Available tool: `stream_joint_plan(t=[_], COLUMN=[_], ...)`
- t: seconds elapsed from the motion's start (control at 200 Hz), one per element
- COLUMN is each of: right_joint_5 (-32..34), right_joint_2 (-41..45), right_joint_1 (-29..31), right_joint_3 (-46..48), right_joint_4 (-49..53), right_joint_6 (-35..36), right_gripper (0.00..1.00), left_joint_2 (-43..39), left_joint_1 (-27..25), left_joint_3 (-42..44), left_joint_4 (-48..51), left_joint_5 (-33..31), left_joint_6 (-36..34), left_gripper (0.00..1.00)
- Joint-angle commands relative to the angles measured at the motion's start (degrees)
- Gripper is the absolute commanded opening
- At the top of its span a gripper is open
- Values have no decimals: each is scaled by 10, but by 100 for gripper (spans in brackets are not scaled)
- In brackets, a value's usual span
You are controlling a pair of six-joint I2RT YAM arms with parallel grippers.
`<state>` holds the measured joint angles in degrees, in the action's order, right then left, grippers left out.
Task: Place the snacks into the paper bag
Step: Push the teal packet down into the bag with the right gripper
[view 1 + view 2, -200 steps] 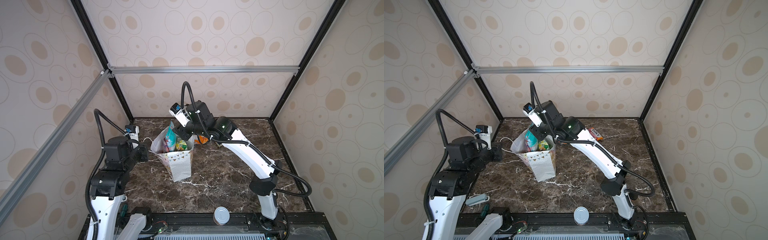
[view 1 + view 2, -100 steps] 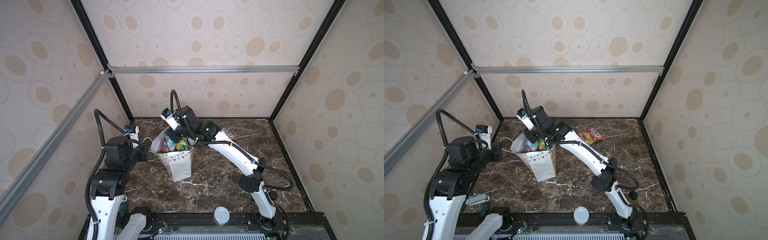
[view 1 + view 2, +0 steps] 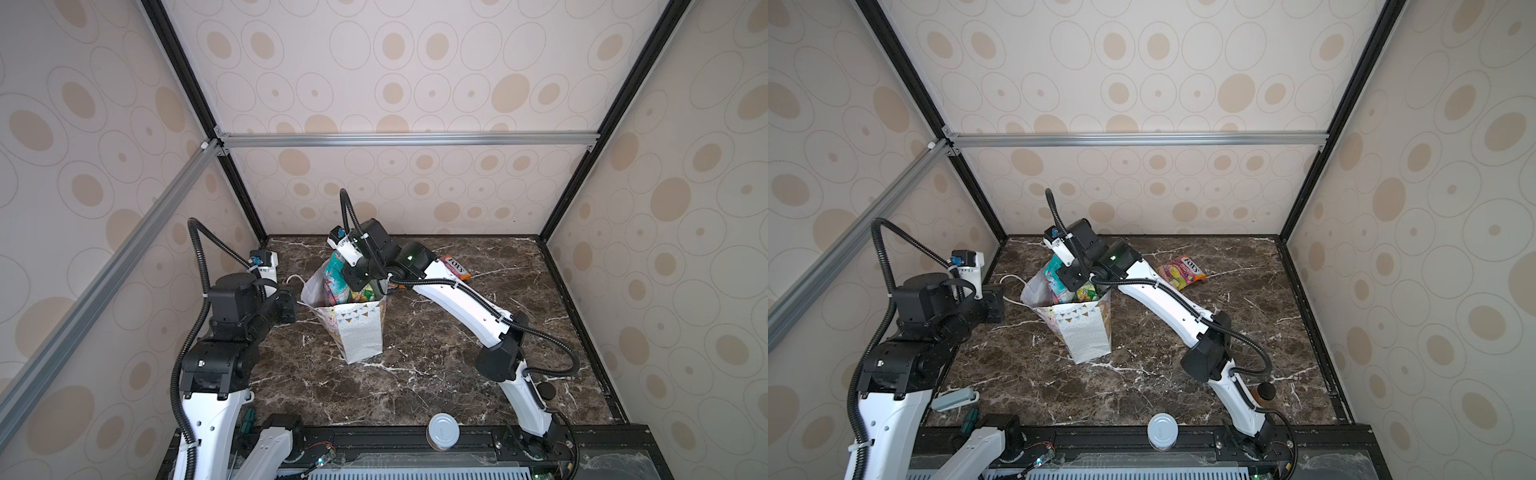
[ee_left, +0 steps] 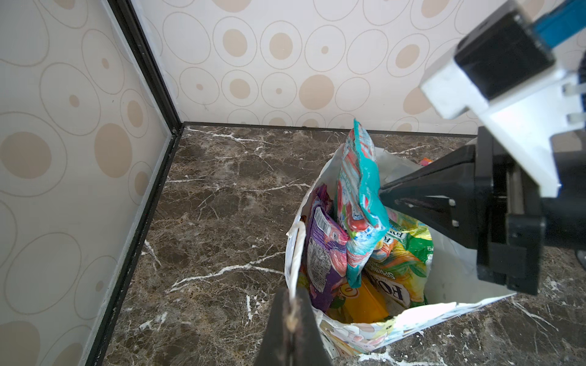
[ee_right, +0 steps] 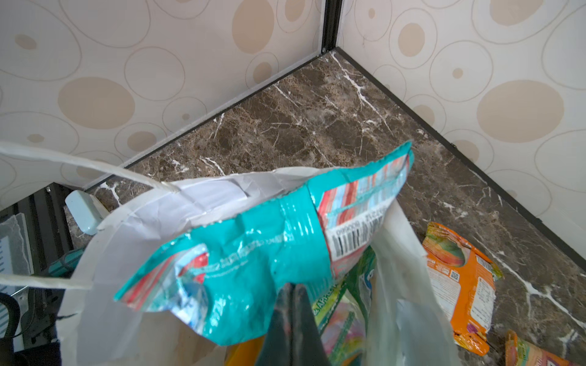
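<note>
Within the last second the right hand (image 4: 382,193) has swung across the paper bag (image 3: 359,328) toward the far left corner of the surface (image 3: 436,357) and pressed its fingers together. Their tips touch the teal packet (image 5: 253,253), which stands half out of the bag's mouth on the other snacks. This looks like a push down, so that packet is not yet settled. The left hand (image 4: 290,301) pinches the cord handle (image 4: 297,253), holding the mouth open. A pink packet (image 3: 1181,272) and an orange packet (image 5: 459,275) lie near the far edge. The surface's right half is mostly bare, leaving room to withdraw.
</note>
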<state>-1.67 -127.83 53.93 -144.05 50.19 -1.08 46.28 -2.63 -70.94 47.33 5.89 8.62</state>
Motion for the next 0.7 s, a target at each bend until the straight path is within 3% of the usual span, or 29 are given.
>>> stream_joint_plan(t=[0.0,0.035,0.06,0.23,0.465,0.69], right_joint_5=[7,5,2,0,111,256], right_joint_2=[30,44,54,101,90,36], right_joint_1=[1,1,1,20,82,97], right_joint_3=[-4,5,14,87,92,49], right_joint_4=[5,-8,-18,-75,-89,-74], right_joint_6=[-3,-9,-12,-8,-4,-50], right_gripper=[18,34,40,58,73,75], left_joint_2=[-8,-8,-8,-8,-8,-9], left_joint_1=[1,1,1,1,1,1], left_joint_3=[-9,-8,-9,-9,-11,-14], left_joint_4=[-16,-17,-17,-15,-15,-11], left_joint_5=[-10,-10,-8,-12,-11,-11], left_joint_6=[-13,-12,-12,-13,-10,-13], left_gripper=[0,0,0,0,0,0])
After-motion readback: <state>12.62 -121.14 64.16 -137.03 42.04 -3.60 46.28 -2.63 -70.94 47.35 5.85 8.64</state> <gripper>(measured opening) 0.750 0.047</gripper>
